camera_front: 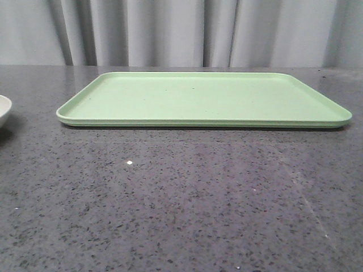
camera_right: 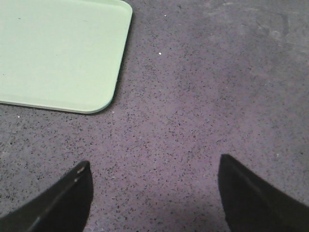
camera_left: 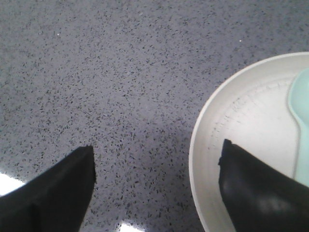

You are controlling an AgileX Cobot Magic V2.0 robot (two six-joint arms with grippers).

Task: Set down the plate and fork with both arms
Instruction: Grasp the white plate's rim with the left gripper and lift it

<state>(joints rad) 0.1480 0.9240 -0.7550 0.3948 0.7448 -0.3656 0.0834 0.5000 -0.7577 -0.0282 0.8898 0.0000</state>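
The off-white plate (camera_left: 251, 111) lies on the speckled grey table, and only a sliver of the plate (camera_front: 3, 110) shows at the left edge of the front view. My left gripper (camera_left: 157, 145) is open and straddles the plate's rim, one finger above the inside and the other above the bare table. My right gripper (camera_right: 153, 161) is open over bare table with nothing between its fingers. The fork is in the plate. Neither arm shows in the front view.
A pale blue fork (camera_left: 301, 101) lies in the plate. A large light-green tray (camera_front: 204, 122) sits at the middle back of the table; one corner of the tray (camera_right: 58, 53) shows beyond my right gripper. Grey curtains hang behind the table.
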